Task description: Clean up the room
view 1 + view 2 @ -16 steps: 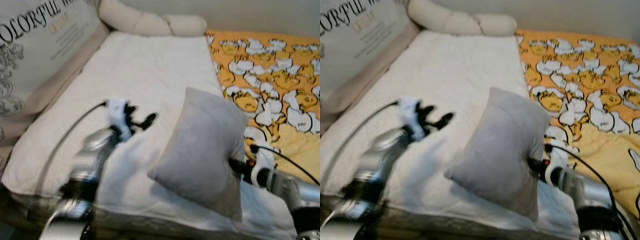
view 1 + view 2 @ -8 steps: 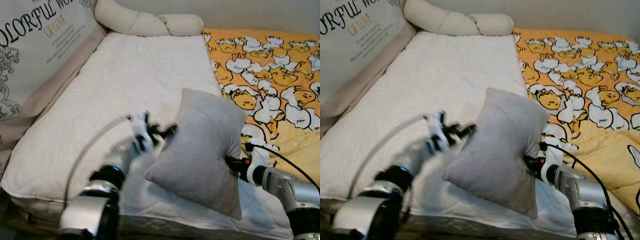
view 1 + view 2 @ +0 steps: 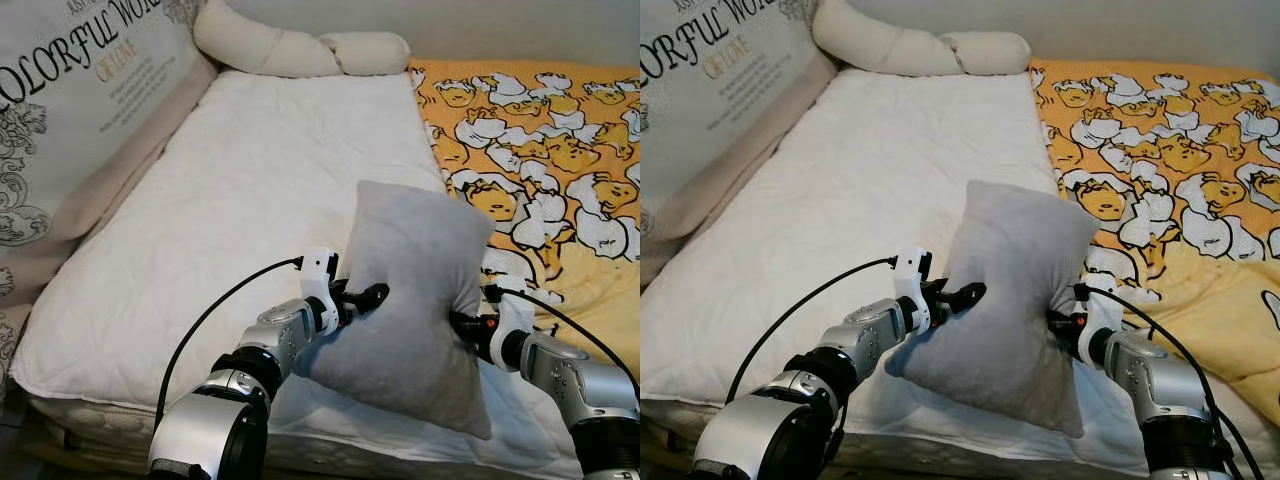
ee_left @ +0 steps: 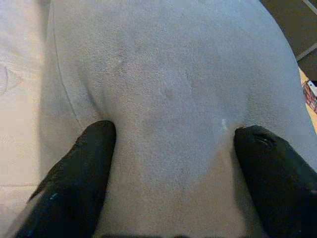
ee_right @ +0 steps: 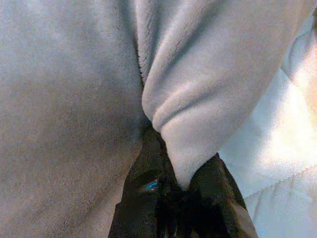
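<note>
A grey plush pillow [image 3: 412, 300] stands tilted above the near part of the bed. My right gripper [image 3: 464, 323] is shut on a fold of the pillow's right edge, and the pinched fold [image 5: 168, 124] bulges out above the black fingers [image 5: 210, 191]. My left gripper [image 3: 366, 297] is open at the pillow's left side. Its two fingertips [image 4: 91, 163] are spread wide and press into the grey fabric [image 4: 168, 99].
The white quilted mattress [image 3: 250, 180] stretches away on the left. An orange blanket with duck prints [image 3: 540, 150] covers the right side. A cream knotted bolster [image 3: 300, 50] lies at the far end. A large lettered cushion [image 3: 70, 110] leans along the left edge.
My left arm has swung from over the mattress rightward to the pillow, and its fingertips now press the pillow's left side. The right gripper has kept its hold.
</note>
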Robot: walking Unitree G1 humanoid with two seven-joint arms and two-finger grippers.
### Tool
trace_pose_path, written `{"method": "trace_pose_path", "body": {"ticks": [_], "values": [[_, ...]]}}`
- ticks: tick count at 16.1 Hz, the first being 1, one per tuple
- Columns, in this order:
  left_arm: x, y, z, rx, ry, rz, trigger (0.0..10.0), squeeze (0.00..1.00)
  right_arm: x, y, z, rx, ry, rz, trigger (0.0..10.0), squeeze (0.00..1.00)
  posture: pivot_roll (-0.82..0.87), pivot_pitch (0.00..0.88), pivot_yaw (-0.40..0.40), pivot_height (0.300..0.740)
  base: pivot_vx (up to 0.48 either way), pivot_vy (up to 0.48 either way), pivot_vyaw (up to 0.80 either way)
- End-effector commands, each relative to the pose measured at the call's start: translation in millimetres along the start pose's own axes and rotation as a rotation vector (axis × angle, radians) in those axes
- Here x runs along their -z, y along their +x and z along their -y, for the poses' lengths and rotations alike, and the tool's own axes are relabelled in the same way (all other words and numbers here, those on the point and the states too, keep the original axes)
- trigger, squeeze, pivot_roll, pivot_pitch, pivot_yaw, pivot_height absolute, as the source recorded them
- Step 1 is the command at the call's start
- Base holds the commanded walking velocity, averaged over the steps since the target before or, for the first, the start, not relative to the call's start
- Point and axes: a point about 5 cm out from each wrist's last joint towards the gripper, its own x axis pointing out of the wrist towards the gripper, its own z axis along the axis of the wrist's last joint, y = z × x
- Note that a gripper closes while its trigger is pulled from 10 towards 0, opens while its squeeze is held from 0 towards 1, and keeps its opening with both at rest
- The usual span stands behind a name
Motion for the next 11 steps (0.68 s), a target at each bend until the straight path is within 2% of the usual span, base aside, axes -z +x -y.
{"method": "trace_pose_path", "body": {"ticks": [1, 3, 5, 7, 8, 9, 10, 11], "values": [[8, 2.7, 5.5, 0.029, -0.026, -0.038, 0.0, 0.0, 0, 1.1, -5.4, -0.009, -0.017, 0.013, 10.0, 0.0, -0.17, 0.0, 0.042, 0.74, 0.0, 0.0, 0.0], [7, 2.7, 5.3, 0.034, -0.042, -0.029, 0.0, 0.0, 0, 3.6, -7.8, -0.005, -0.022, 0.012, 10.0, 0.0, -0.16, 0.0, 0.033, 0.74, 0.0, 0.0, 0.0], [10, 3.3, 5.5, 0.019, -0.052, -0.061, 0.0, 0.0, -2, 6.2, -12.9, -0.021, -0.022, 0.019, 10.0, 0.0, -0.15, 0.0, 0.03, 0.74, 0.0, 0.0, 0.0], [14, 2.9, 5.2, 0.012, -0.015, -0.089, 0.0, 0.0, -3, 8.8, -16.9, -0.027, -0.023, 0.024, 8.5, 0.0, -0.15, 0.0, 0.028, 0.74, 0.0, 0.0, 0.0], [15, 2.4, 4.6, 0.009, -0.008, -0.095, 0.0, 0.0, -4, 9.6, -18.2, -0.03, -0.024, 0.026, 6.9, 0.0, -0.15, 0.0, 0.024, 0.74, 0.0, 0.0, 0.0], [15, 1.7, 2.8, -0.005, -0.002, -0.097, 0.0, 0.0, -5, 10.8, -20.4, -0.042, -0.025, 0.028, 3.1, 0.0, -0.14, 0.0, 0.023, 0.74, 0.0, 0.0, 0.0], [15, 1.4, 1.9, -0.013, -0.01, -0.095, 0.0, 0.0, -6, 11.5, -21.5, -0.048, -0.028, 0.028, 0.0, 0.0, -0.14, 0.0, 0.025, 0.74, 0.0, 0.0, 0.0], [14, 0.7, 0.5, -0.017, -0.039, -0.097, 0.0, 0.0, -6, 12.8, -22.8, -0.052, -0.03, 0.031, 0.0, 0.0, -0.14, 0.0, 0.029, 0.74, 0.0, 0.0, 0.0]]}}
